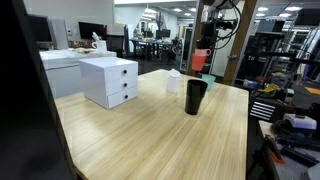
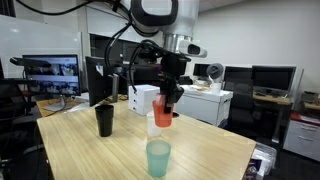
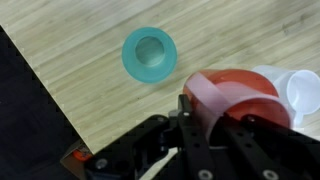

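The gripper [image 2: 169, 102] is closed narrow on the rim of a red cup [image 2: 163, 116], holding it over the table [image 2: 215, 150], just beside a white cup [image 3: 300, 90] and near the teal cup [image 2: 158, 157]. A firm grip and a level cup seem best here

A red plastic cup [image 2: 163, 113] is held aloft above the wooden table [image 2: 70, 140], mouth upward; it is gripped at its rim.

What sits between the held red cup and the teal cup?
Nothing visible. The gripper holds the red cup above the table; only open tabletop separates it from the teal cup. The clear cup stands on the far side.
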You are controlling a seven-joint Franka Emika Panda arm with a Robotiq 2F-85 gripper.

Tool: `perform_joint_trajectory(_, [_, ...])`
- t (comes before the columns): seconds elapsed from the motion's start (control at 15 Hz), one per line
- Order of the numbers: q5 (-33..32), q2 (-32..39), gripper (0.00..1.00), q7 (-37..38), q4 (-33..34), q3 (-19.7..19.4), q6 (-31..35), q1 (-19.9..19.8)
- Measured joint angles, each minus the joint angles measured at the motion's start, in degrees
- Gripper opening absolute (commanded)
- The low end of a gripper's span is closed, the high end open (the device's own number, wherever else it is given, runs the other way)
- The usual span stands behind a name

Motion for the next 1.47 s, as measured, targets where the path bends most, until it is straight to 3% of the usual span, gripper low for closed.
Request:
perform_joint_trajectory(0.67, [0.0,-4.8,0.05,2.2,-7.9,-3.7,0.3,0.0])
perform_joint_trajectory(1.47, [-0.1,-4.5,0.06,4.4,-8.1,-6.3,0.3,-0.2])
